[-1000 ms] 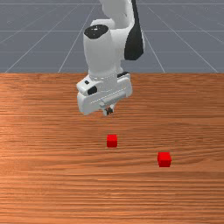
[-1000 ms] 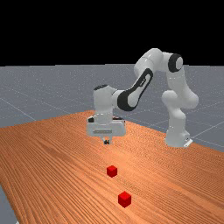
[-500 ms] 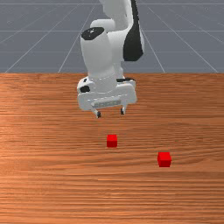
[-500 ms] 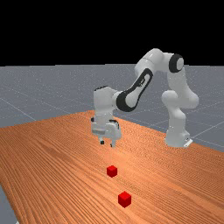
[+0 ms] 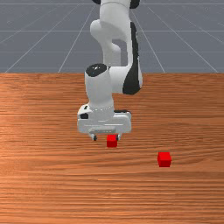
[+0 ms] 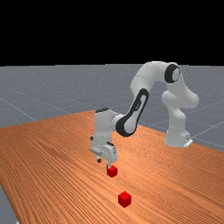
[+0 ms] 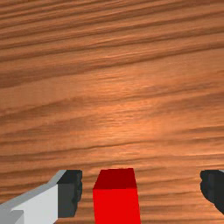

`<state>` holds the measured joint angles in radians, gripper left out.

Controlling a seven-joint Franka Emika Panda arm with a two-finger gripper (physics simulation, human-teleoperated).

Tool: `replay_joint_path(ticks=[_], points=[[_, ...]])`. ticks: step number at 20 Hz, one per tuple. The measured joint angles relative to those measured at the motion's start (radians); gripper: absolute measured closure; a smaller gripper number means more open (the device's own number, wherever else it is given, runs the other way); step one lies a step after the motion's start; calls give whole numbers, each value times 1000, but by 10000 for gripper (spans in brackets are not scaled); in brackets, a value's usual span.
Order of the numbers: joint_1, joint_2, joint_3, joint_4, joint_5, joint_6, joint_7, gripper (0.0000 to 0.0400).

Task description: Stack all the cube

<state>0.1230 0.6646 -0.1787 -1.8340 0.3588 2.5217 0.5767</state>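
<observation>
The gripper is low over the table in the front view, its fingers wide apart, and one fingertip overlaps the top right of a red cube. In the far view the gripper hangs just above and beside that cube. Seen from the wrist, the cube lies between the fingers of the gripper, nearer to one finger, with a gap to each. A second red cube rests apart on the table, toward the front view's right; the far view has it too.
Both cubes rest on the orange-brown wooden table. In the far view the arm's base stands at the table's far right side. Bare wood lies between the two cubes.
Over the last second my hand has turned and its fingers have spread. Since half a second ago it has come down close to the nearer cube. Both cubes have stayed in place.
</observation>
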Motion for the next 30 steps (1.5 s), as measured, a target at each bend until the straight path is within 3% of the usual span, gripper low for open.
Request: replay_joint_path(ticks=[4, 7, 11, 12, 13, 17, 20, 25, 30], points=[[38, 4, -15, -59, -13, 68, 32, 0], [62, -3, -4, -141, -5, 193, 22, 0], [67, 6, -2, -162, -4, 232, 16, 0], [70, 7, -4, -164, -7, 237, 16, 136], [73, 7, -5, -165, -9, 240, 17, 210], [80, 1, -10, -167, -14, 240, 21, 211], [123, -7, -16, -138, -37, 228, 45, 211], [192, -2, -14, 67, -82, 42, 117, 211], [227, 91, -8, 223, -103, -2, 161, 211]])
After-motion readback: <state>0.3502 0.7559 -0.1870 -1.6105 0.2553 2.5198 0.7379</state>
